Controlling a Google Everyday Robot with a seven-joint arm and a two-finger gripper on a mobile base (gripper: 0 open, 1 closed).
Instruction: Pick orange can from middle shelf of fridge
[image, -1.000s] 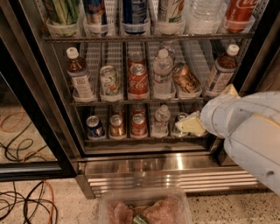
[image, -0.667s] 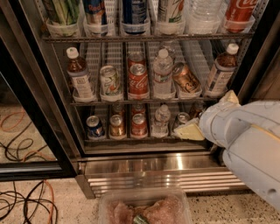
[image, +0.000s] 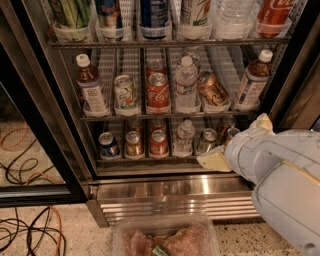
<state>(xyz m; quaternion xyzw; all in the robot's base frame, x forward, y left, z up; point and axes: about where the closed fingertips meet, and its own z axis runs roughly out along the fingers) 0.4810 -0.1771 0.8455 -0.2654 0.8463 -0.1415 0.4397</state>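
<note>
Lift pale gripper (image: 219, 160), open and empty, from black glass-door fridge's (image: 170, 191) lower right corner toward tilted orange-copper can (image: 212, 90) near dark wire middle shelf's (image: 165, 116) right end, matching its lean.

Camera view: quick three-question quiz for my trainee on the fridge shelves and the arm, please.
1. True or false: the orange can stands upright on the middle shelf.
2. Which item is directly left of the orange can? A. clear white-capped bottle B. Coca-Cola can C. white-and-green can
3. Fill in: the gripper is low on the right, in front of the ___ shelf's right end.
Key: 1 false, it leans tilted; 2 A; 3 bottom.
</note>
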